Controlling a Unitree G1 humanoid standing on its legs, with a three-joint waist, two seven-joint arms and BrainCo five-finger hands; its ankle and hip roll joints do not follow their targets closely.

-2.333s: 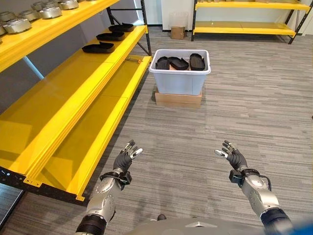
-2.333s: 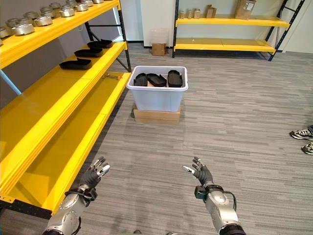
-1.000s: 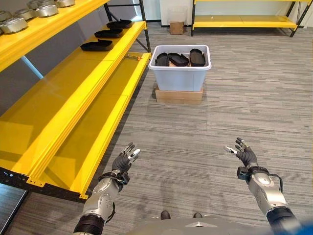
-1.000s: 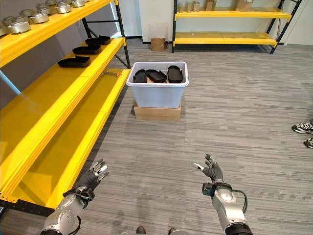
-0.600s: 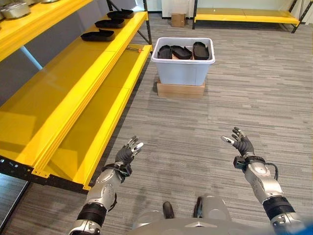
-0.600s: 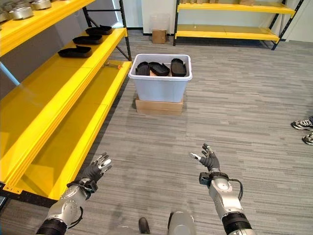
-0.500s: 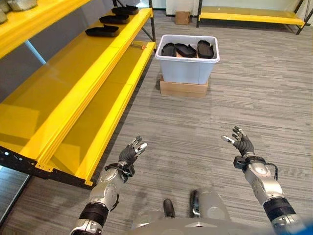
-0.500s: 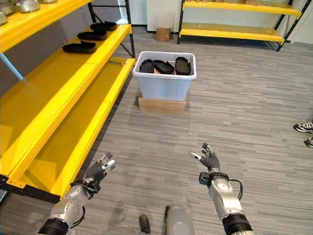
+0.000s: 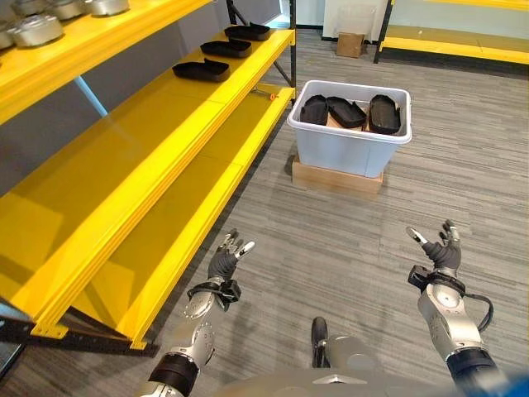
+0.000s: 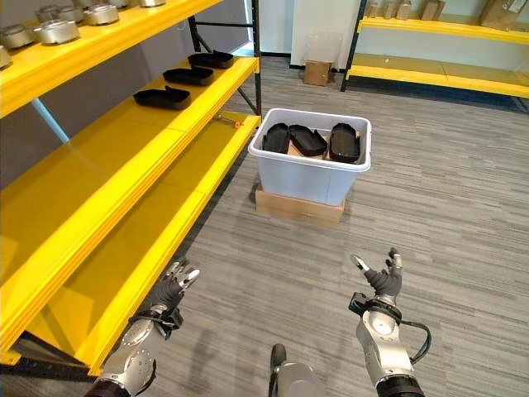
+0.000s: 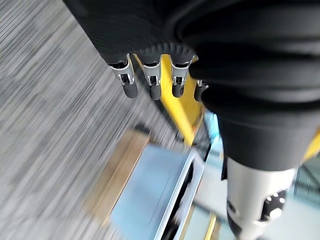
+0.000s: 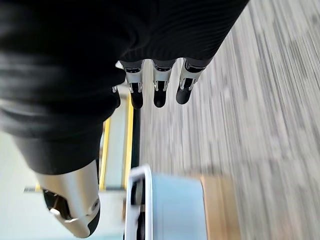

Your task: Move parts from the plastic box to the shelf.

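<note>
A pale plastic box (image 9: 347, 149) stands on a flat cardboard carton (image 9: 335, 178) ahead on the floor, holding three black parts (image 9: 347, 112) side by side. More black parts (image 9: 201, 70) lie in a row on the middle yellow shelf (image 9: 124, 145) to the left. My left hand (image 9: 225, 263) is low beside the bottom shelf edge, fingers straight, empty. My right hand (image 9: 442, 255) is raised at the lower right, fingers spread, empty. The box (image 11: 150, 200) and the same box (image 12: 175, 210) show past each hand's fingers in the wrist views.
Silver metal parts (image 10: 54, 31) sit on the top shelf at left. A small cardboard box (image 10: 316, 73) and another yellow rack (image 10: 430, 50) stand at the far back. Grey carpet floor (image 9: 372, 231) lies between me and the box.
The whole picture has shifted, so the camera moved; the box now sits further right and looks nearer. Both hands stay open and empty, the right one a little higher.
</note>
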